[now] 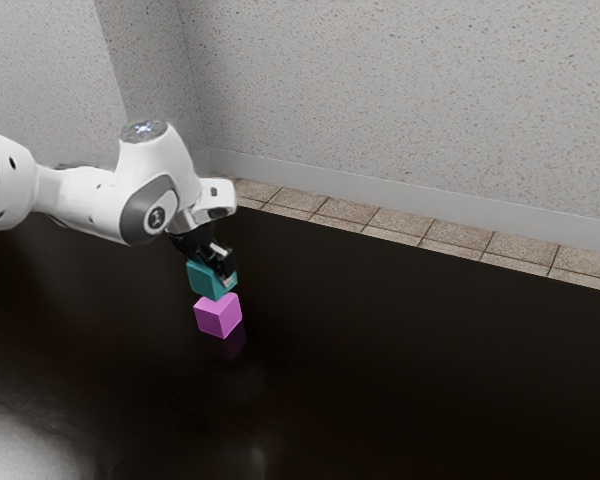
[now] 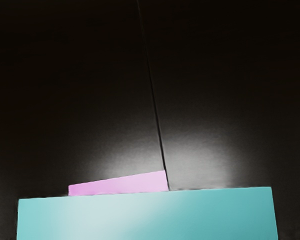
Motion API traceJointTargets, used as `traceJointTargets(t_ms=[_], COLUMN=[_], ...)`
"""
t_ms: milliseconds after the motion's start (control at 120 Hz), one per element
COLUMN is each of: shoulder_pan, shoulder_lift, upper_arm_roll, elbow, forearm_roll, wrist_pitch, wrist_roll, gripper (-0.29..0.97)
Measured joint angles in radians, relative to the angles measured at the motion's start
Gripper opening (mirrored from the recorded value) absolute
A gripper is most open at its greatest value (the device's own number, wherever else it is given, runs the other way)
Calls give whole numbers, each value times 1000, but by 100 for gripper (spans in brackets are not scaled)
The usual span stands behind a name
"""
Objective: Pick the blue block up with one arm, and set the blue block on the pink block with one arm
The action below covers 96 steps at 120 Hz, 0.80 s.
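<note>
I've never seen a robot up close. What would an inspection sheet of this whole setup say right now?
Surface: dark glossy table, with bright reflections.
Job's things: blue block held directly over the pink block; whether they touch, cannot tell.
Clutter: nothing seen.
Grippers: gripper shut on the blue block.
Cables: nothing seen.
Surroundings: speckled grey wall, tiled floor beyond the table.

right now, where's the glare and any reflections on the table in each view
Exterior view: a pale glare patch on the dark glossy table at the view's lower left, and a faint purple reflection under the pink block. Wrist view: soft glow on the table either side of its seam; a whitish sheen across the blue block.
</note>
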<state>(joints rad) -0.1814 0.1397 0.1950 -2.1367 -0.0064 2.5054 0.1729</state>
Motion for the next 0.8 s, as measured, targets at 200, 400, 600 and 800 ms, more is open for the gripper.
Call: traceJointTargets(t_ms=[200,400,600,800], shoulder_pan=[1,1,0,1], shoulder_lift=[-3,7,13,41], upper_arm_roll=[0,7,29,39], elbow=[-37,-38,-37,-8], forearm_roll=[-2,-33,-54,-56], wrist_pitch=[11,16,18,17], wrist_roll=[5,7,2,1], gripper=[38,38,38,38])
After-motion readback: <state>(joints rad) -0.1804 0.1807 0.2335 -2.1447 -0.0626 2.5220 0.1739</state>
